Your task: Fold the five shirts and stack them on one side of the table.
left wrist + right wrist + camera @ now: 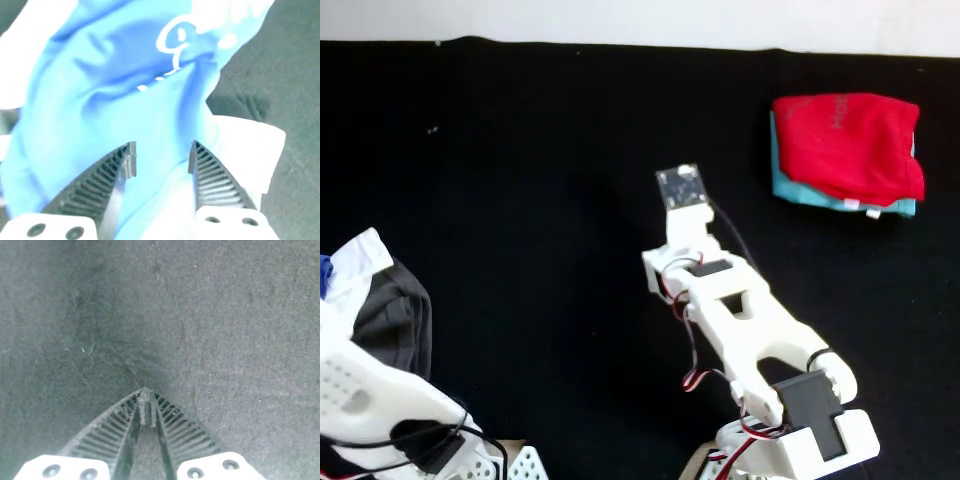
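Down at the left edge of the table sits a loose heap of unfolded shirts. A white shirt is on top, a dark grey shirt lies against it, and a sliver of blue shows at the very edge. The left arm is hunched right over the heap.

From its wrist, the left claw stands fairly wide just above a crumpled blue shirt with a white print. Nothing is between the jaws, and white cloth shows around and under the blue.

That shirt looks light and limp. I'd expect it to sag the moment it's lifted and perhaps drag its neighbours along. A pinch on a free edge, a hem or a shoulder, should serve better than the bunched middle. From here, though, I can't make out which fold is which.

In the middle, the right arm reaches out over bare table. The right claw is pinched together on nothing, its tips close above the black cloth.

Over at the far right, a folded red shirt lies on a folded teal shirt. So two look done, and I'd guess three remain.
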